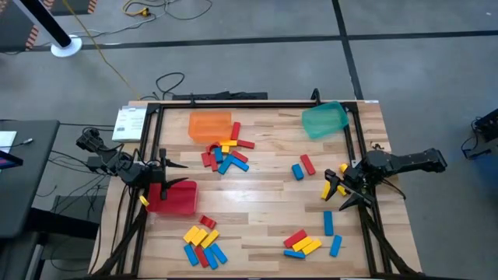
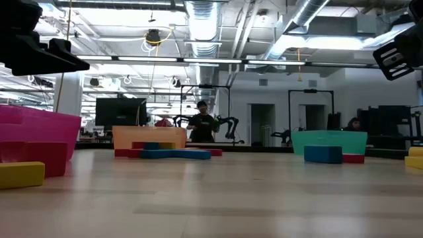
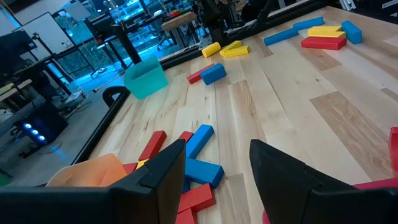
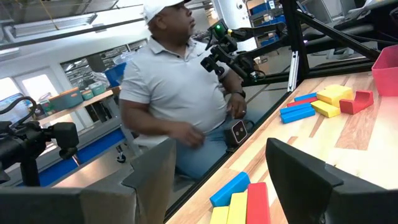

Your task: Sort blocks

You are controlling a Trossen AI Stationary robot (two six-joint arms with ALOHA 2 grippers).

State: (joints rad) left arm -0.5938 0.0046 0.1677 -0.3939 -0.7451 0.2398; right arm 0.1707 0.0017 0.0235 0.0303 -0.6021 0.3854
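Observation:
Red, blue and yellow blocks lie flat on the wooden table in several clusters: by the orange bin (image 1: 226,153), a blue and red pair (image 1: 302,167), near left (image 1: 204,243) and near right (image 1: 302,243). My left gripper (image 1: 180,174) (image 3: 214,180) hovers open above the red bin (image 1: 173,196) at the table's left, nothing between its fingers. My right gripper (image 1: 334,194) (image 4: 217,180) stands open at the table's right, also with nothing in it. A yellow block (image 2: 20,173) lies beside the red bin.
An orange bin (image 1: 210,124) stands at the far left-centre and a green bin (image 1: 323,119) at the far right. A black frame (image 1: 233,105) runs round the table. A seated person (image 4: 174,93) shows beyond the table's near edge. Bare wood lies mid-table.

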